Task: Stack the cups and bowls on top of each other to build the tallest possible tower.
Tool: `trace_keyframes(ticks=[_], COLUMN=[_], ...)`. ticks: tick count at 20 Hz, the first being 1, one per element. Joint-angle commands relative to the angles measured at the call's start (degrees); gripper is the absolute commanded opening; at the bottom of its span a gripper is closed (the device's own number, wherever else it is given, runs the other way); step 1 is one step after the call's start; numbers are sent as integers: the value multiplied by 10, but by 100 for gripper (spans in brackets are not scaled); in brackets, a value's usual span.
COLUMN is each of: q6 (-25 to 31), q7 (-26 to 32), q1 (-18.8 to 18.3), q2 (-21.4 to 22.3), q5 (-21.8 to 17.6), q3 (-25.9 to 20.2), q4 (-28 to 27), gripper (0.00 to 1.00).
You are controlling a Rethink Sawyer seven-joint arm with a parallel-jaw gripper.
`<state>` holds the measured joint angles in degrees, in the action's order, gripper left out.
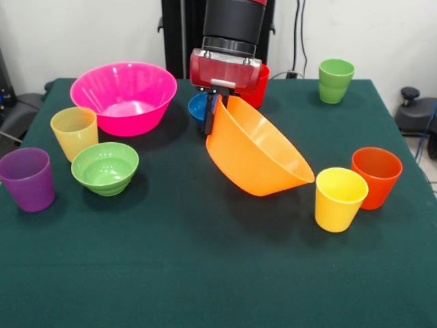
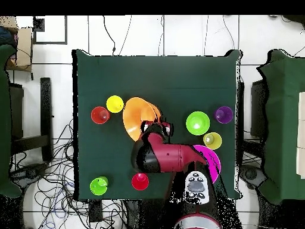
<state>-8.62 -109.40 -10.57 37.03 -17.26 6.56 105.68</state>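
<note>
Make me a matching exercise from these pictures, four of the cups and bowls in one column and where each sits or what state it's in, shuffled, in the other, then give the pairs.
Things:
1. large orange plastic bowl
2. large glossy pink plastic bowl
3. small green plastic cup
4. small purple plastic cup

Places or states, by the front view:
A. standing alone at the table's far right corner
B. tilted on its side, rim pinched in the jaws of the red and black gripper
C. at the left edge, nearest the camera on that side
D. upright at the far left, behind the translucent pale yellow cup

Pairs: 1-B, 2-D, 3-A, 4-C
</note>
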Motion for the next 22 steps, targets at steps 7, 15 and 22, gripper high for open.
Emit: trace_keyframes(ticks=[7, 15, 22], q6=[-80, -68, -112], q7=[-13, -14, -15], q1=[20, -14, 5], q2=[-28, -30, -33], q5=[-70, -113, -120], q3=[-8, -37, -3], q4=[-83, -105, -115], gripper=[0, 0, 0])
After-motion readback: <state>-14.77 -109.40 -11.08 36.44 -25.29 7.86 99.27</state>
